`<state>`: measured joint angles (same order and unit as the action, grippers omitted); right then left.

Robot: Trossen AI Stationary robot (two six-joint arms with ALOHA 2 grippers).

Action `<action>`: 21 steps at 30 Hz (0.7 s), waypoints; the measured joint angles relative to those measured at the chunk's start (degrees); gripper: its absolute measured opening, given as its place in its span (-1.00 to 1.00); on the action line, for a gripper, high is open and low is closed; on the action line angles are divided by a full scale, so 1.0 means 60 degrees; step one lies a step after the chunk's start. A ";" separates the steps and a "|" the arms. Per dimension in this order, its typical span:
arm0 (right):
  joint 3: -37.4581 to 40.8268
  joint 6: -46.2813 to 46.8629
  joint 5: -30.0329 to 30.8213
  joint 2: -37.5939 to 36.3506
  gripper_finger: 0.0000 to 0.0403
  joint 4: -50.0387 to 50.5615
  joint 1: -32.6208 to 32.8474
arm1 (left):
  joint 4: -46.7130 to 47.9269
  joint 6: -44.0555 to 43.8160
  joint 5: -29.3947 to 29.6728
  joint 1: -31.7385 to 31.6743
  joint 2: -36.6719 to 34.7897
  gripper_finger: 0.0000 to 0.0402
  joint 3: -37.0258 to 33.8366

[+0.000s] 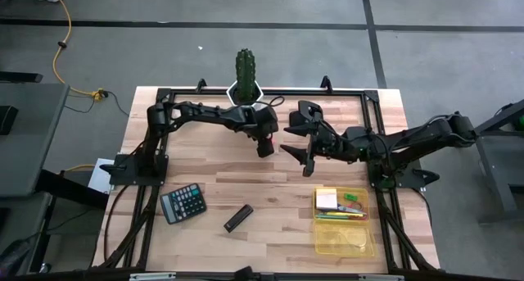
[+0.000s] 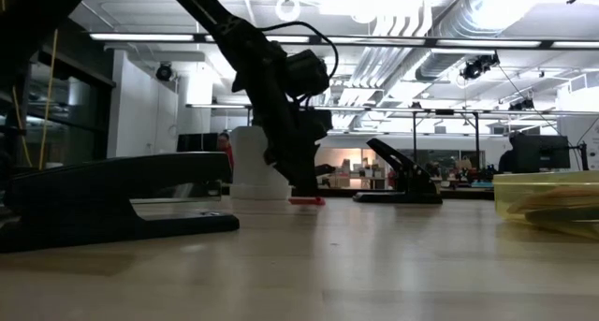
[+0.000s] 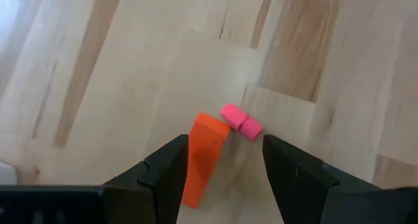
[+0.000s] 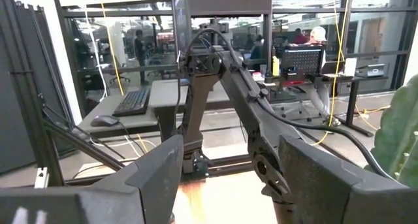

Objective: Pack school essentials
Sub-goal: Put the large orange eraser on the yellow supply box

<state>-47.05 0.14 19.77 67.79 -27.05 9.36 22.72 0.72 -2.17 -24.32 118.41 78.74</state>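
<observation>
The left hand point(image 3: 222, 168) hangs released just over an orange wedge-shaped eraser point(image 3: 204, 157) touching a small pink eraser point(image 3: 241, 121) on the wooden counter point(image 1: 270, 195) — far middle. The right hand point(image 1: 301, 142) waits beside it, spread open.

The yellow tray's point(image 1: 344, 242) contents include a sticky-note pad and some pens.

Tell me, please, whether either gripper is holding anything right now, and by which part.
Nothing is held. The left gripper hangs open over an orange block and a pink eraser; the right gripper is open and empty.
</observation>
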 joint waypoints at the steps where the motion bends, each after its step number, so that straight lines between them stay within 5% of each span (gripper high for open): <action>1: 0.0000 0.0000 0.0000 0.0000 0.21 0.0000 0.0000 | 0.0024 -0.0049 -0.0164 -0.0008 0.0000 -0.07 0.0000; 14: 0.0000 -0.0018 0.0004 0.0000 0.21 0.0037 0.0000 | 0.0755 0.0043 -0.2426 0.0016 -0.0372 -0.07 -0.0003; 21: 0.0000 -0.0095 0.0004 0.0000 0.21 0.0117 -0.0003 | 0.2122 -0.0595 -0.3421 -0.0064 -0.1699 -0.07 -0.0004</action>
<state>-47.05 -0.43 19.79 67.79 -26.35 9.34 35.45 -2.85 -22.70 -24.71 108.21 78.72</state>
